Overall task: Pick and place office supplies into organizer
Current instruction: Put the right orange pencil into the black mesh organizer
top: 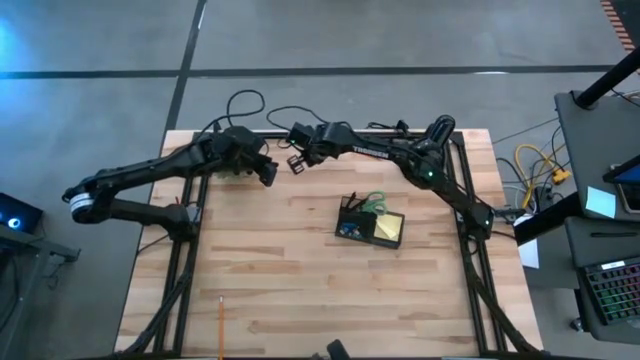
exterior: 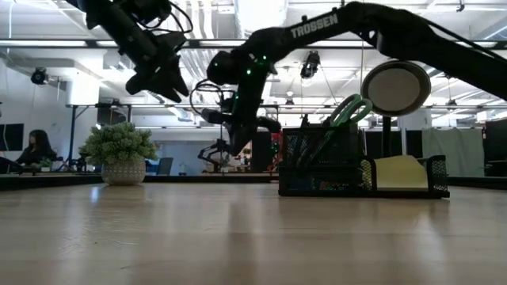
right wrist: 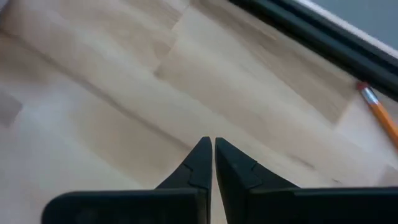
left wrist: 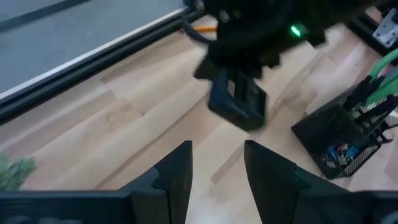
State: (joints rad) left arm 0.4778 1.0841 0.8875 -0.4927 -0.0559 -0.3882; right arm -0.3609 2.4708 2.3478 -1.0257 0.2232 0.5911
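Right of centre in the high view, the organizer (top: 371, 228) sits on the table (top: 280, 280) holding green-handled scissors (top: 375, 205) and a yellow pad (top: 390, 229), while above it the left gripper (top: 270, 172) hovers empty, fingers apart, facing the right gripper (top: 297, 163), fingers pressed together.

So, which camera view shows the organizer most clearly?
The low view: the organizer stands side-on, with its mesh walls, the green-handled scissors sticking up and the yellow sticky-note pad plain. The high view shows it small from above. The left wrist view catches only part at the edge. The right wrist view does not show it.
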